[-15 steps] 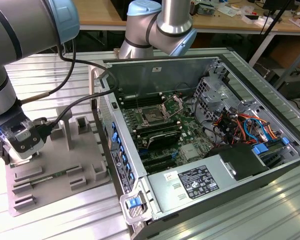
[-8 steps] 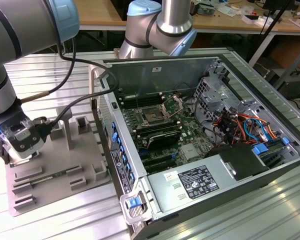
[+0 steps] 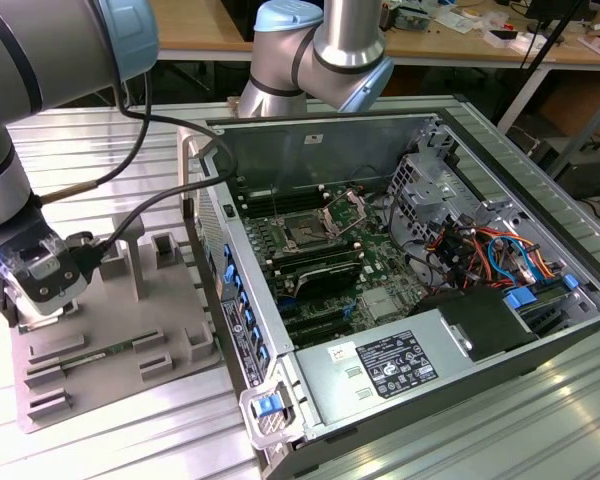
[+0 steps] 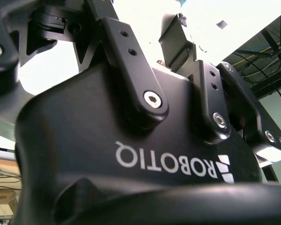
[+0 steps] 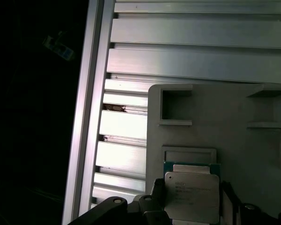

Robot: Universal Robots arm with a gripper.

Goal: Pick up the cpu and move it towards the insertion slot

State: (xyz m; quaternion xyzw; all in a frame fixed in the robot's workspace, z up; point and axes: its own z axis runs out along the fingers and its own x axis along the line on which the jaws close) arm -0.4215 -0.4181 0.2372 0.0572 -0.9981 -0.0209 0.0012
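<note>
The cpu [image 5: 192, 194], a flat silvery square chip with a thin green rim, lies low against the grey plastic tray [image 5: 253, 140] in the first wrist view. My gripper [image 5: 193, 201] straddles it, with one dark finger against each of two opposite edges, so it is shut on the chip. In the exterior view the gripper [image 3: 30, 310] hangs over the tray [image 3: 130, 340] at the exterior view's left. The insertion slot [image 3: 305, 232], a square socket with a dark centre and a raised silver bracket, sits on the motherboard inside the open computer case, far from the gripper.
The case wall [image 3: 230, 290] with blue tabs stands between the tray and the motherboard. Raised blocks [image 3: 165, 245] stick up from the tray. Black memory slots [image 3: 325, 270], a power supply [image 3: 395, 360] and bundled cables [image 3: 480, 250] fill the case. Ribbed aluminium table [image 5: 187, 61] lies around.
</note>
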